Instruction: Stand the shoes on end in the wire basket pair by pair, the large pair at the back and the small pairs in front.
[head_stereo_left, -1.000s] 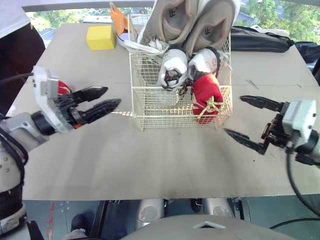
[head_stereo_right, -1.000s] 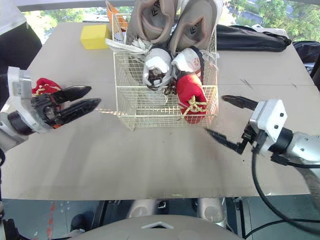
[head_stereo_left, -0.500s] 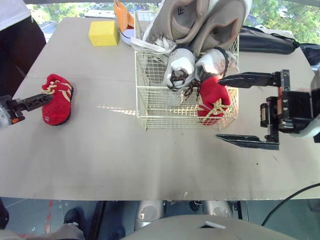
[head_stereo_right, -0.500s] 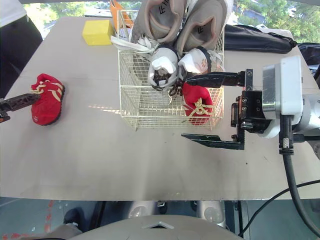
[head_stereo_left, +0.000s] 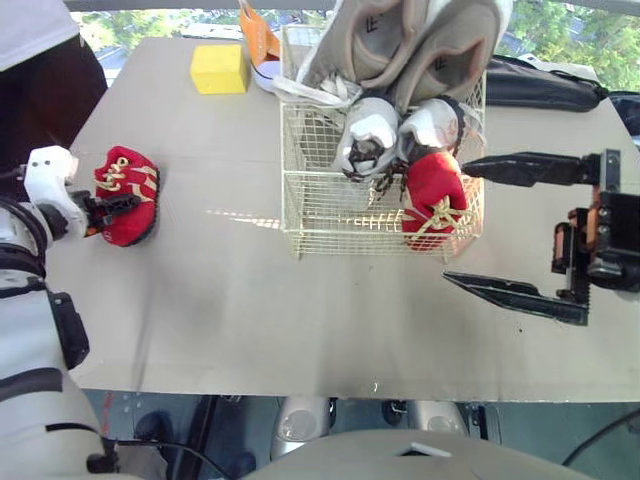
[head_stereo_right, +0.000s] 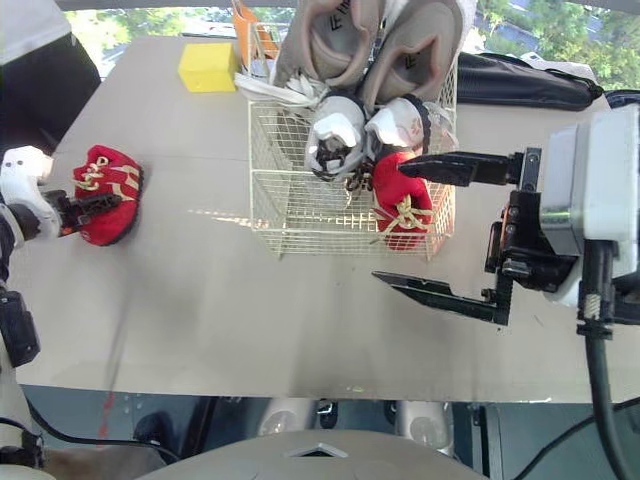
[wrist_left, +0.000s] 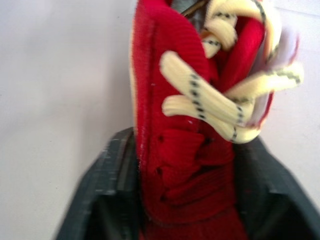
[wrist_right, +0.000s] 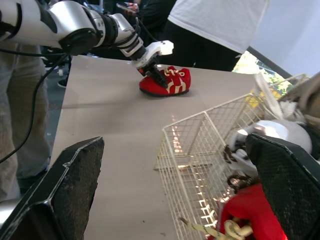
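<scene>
The loose red shoe lies at the table's left, well apart from the wire basket, where its mate stands near-right. The left gripper pinches it, apparently the pickup. The right gripper hangs spread beside the basket. Next it likely needs lifting, carrying right and standing beside its mate.

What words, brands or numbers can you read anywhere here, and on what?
"F": dark mark on the insole of a large grey shoe, as best it reads; the rest is blurred.
No text readable on the red shoe on the table, the red shoe in the basket, the wire basket or the yellow block.
</scene>
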